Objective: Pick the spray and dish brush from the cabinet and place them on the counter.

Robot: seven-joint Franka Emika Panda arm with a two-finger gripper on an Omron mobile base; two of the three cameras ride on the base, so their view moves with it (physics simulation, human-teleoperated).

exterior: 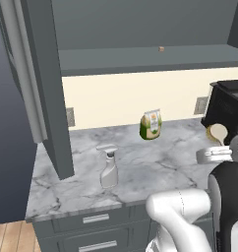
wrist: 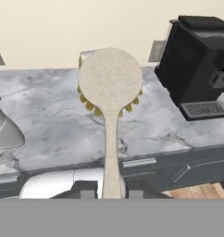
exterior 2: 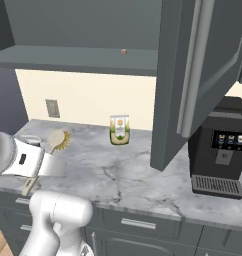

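The gripper (wrist: pixel 111 193) is clamped partway along the dish brush (wrist: pixel 110 83) handle above the counter (exterior: pixel 155 167); a careless swing risks toppling the spray (exterior: pixel 109 170) standing there.

wall (exterior: pixel 116 96): cream, grey outlets | floor (exterior: pixel 10 236): light wood | coffee machine (exterior 2: pixel 220 150): black, right
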